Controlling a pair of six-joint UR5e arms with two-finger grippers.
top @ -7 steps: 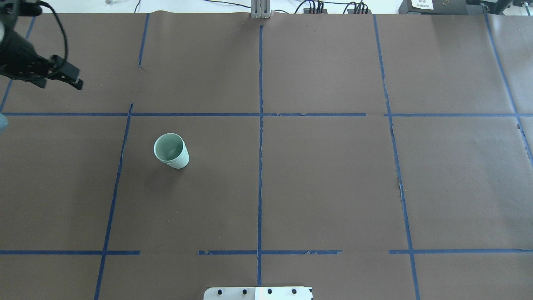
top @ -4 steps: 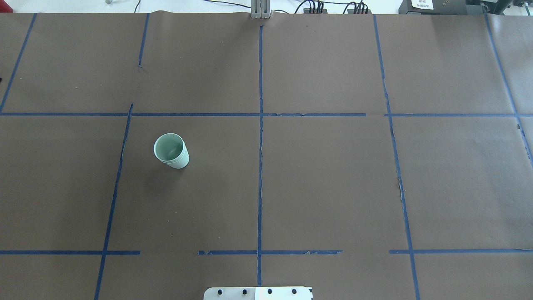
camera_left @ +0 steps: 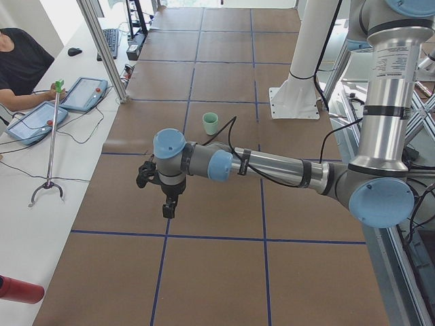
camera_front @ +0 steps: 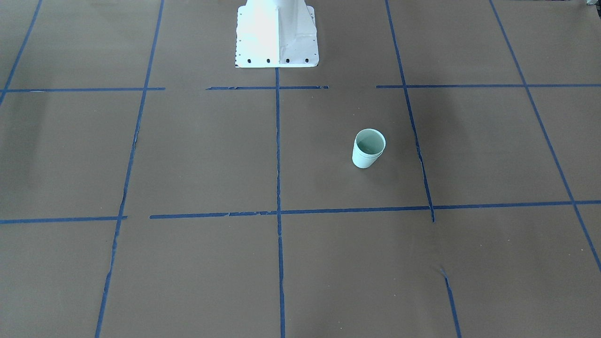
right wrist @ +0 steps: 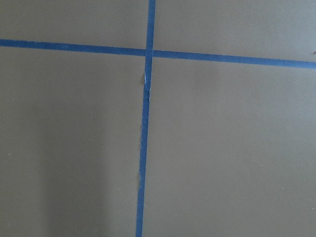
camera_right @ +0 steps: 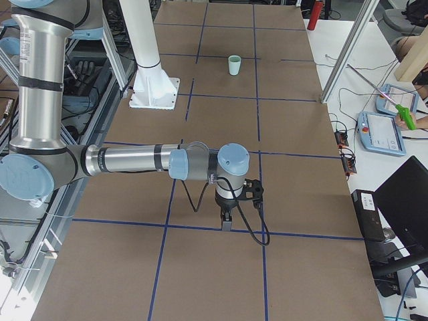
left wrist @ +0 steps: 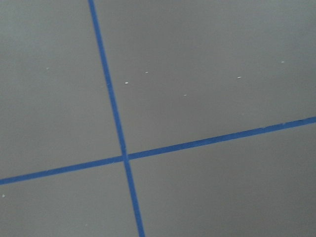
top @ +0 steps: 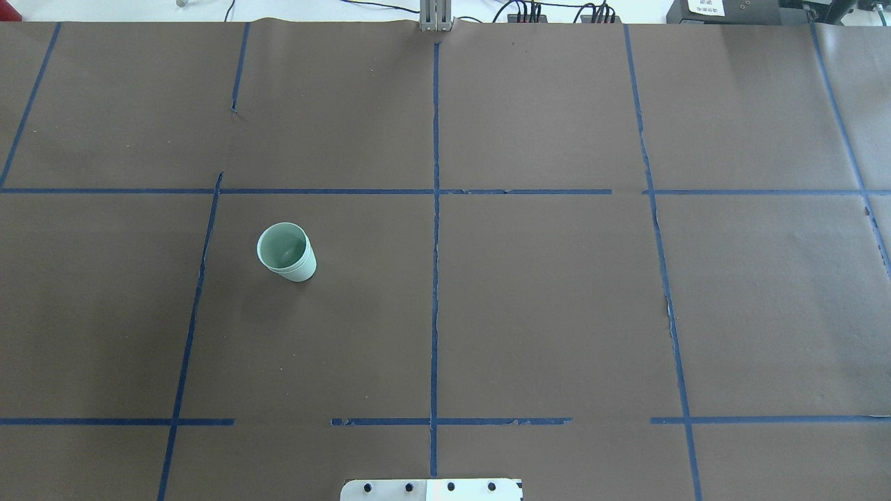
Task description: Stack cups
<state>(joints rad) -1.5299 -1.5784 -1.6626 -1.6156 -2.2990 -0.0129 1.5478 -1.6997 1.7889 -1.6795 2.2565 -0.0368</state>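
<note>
The pale mint-green cups (top: pixel 286 252) stand upright as one nested pair on the brown paper, left of the table's middle; two rim lines show one above the other. The pair also shows in the front view (camera_front: pixel 368 149), the left side view (camera_left: pixel 211 123) and the right side view (camera_right: pixel 234 65). My left gripper (camera_left: pixel 167 208) shows only in the left side view, far from the cups near the table's left end, pointing down; I cannot tell if it is open. My right gripper (camera_right: pixel 226 222) shows only in the right side view, pointing down; I cannot tell its state.
Blue tape lines divide the brown paper into squares. The robot's white base plate (camera_front: pixel 277 42) sits at the near edge. Operators with tablets (camera_left: pixel 37 122) and a grabber stick (camera_left: pixel 51 146) are at a side table. Both wrist views show only paper and tape.
My left gripper, at the overhead view's upper left edge 0.9 s ago, has moved out of that view to the left. The cups have not moved.
</note>
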